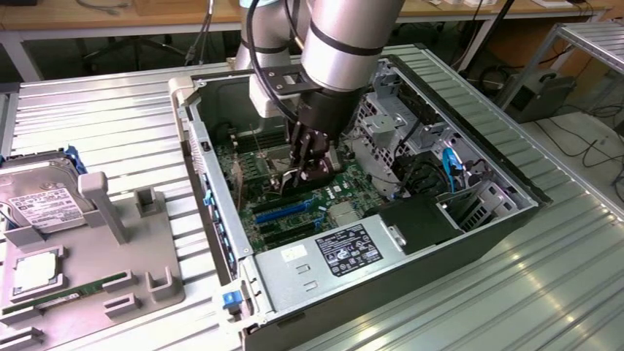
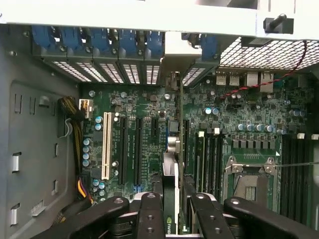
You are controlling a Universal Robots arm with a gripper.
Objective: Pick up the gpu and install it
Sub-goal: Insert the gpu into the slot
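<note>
A: Pincer (image 1: 309, 167) state?
B: Clamped on gpu (image 2: 170, 181). Card sits edge-on btw. its fingers, inside PC case (image 1: 419, 281), over mobo (image 2: 239, 117) slots. Seated or not: can't tell.

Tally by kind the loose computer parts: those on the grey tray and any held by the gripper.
silver hard drive with white label: 1
slim green RAM stick: 1
square silver processor chip: 1
thin flat black gpu card, held edge-on in the gripper: 1
Total: 4
</note>
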